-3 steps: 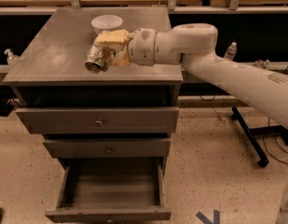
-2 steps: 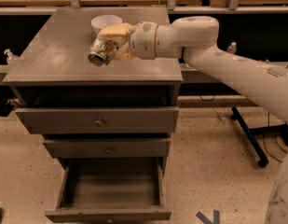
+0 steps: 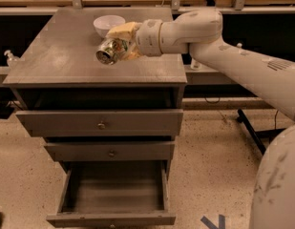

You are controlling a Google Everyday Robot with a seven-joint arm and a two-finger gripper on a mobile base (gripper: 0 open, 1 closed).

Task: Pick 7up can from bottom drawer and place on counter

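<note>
My gripper [image 3: 117, 46] is over the counter [image 3: 56, 61], the flat grey top of the drawer cabinet. Its yellowish fingers [image 3: 122, 31] are shut on the 7up can [image 3: 109, 52], a small silver can held on its side with one round end facing the camera. The can hangs a little above the counter, near its middle and in front of the white bowl. The bottom drawer [image 3: 113, 191] is pulled open at the foot of the cabinet and its tray looks empty.
A white bowl [image 3: 109, 23] stands at the back of the counter, just behind the gripper. Two shallower grey drawers [image 3: 101, 123] with round knobs are closed above the open one. A clear bottle [image 3: 10, 58] stands left of the cabinet. Wooden benches run along the back.
The gripper with the can has moved a little toward the back of the counter, closer to the white bowl. The drawers have not moved.
</note>
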